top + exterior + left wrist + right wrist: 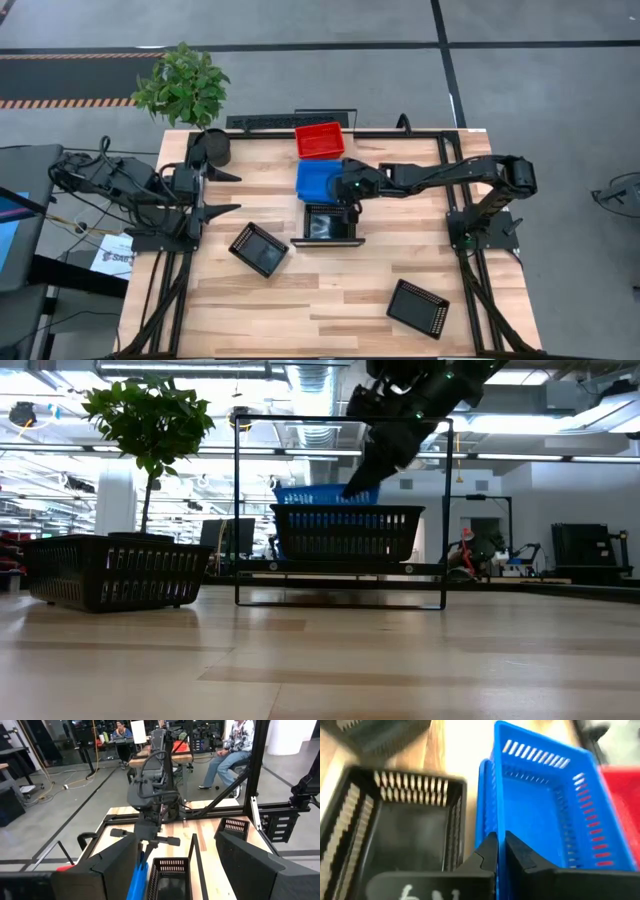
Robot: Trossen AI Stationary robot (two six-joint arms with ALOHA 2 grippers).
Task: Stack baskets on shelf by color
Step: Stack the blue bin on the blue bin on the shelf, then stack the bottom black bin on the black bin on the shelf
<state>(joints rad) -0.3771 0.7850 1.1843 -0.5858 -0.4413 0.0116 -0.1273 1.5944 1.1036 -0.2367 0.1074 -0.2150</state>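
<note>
The shelf [327, 242] runs from the table's far edge toward its middle. On it stand a red basket [320, 140], a blue basket [318, 180] and a black basket [333, 222] in a row. My right gripper [348, 195] reaches in from the right, shut on the blue basket [545, 815], which seems nested over a second blue one [484, 805]. Two more black baskets [258, 248] [418, 308] rest on the tabletop. My left gripper [215, 190] waits open at the left side. My right gripper pinches the blue basket's side wall [499, 820] near the corner next to the black basket [405, 825]. One finger [520, 855] is inside the basket and one [487, 852] outside. The fingers come from above, slanting down. Whether the basket is lifted clear I cannot tell.
A potted plant [183, 85] in a round black pot [212, 148] stands at the table's far left corner. The shelf's black frame [237, 510] rises above the baskets. Bare wood [330, 290] lies between the two loose black baskets. People sit beyond the table [235, 750].
</note>
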